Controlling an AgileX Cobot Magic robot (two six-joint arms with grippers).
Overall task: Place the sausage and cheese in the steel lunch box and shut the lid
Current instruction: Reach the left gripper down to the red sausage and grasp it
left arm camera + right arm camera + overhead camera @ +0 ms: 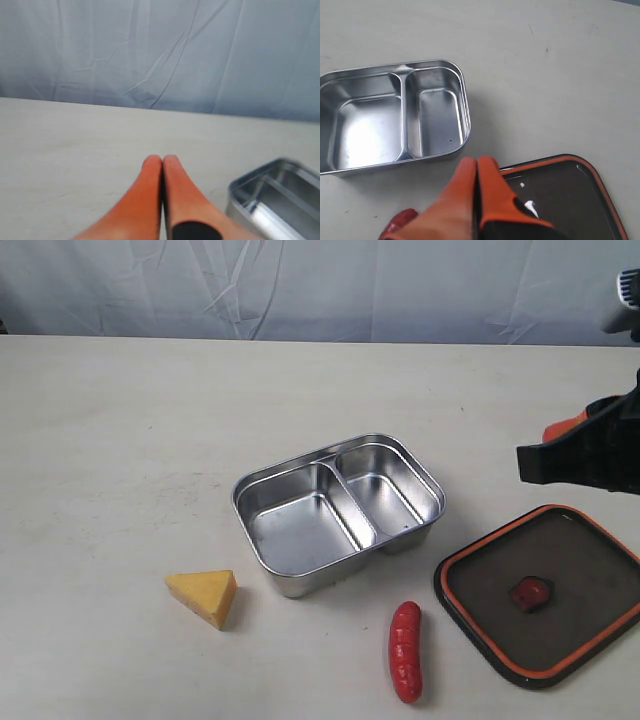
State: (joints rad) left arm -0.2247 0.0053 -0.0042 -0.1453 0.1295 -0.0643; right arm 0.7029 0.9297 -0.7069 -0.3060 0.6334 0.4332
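The steel lunch box (241,502) stands empty mid-table, both compartments bare. On the table to its front left lies the yellow cheese (205,596) wedge. The red sausage (405,651) lies in front of the box, beside the lid (585,575), which rests orange seal up at the front right. My right gripper (477,161) is shut and empty, hovering above the lid with the sausage end (400,220) beside it and the box (465,100) ahead. My left gripper (162,159) is shut and empty over bare table, a box corner (239,189) off to one side.
A pale blue cloth backdrop (320,285) hangs behind the table's far edge. The right arm's black body (585,455) enters from the exterior view's right edge, above the lid. The left arm does not show in the exterior view.
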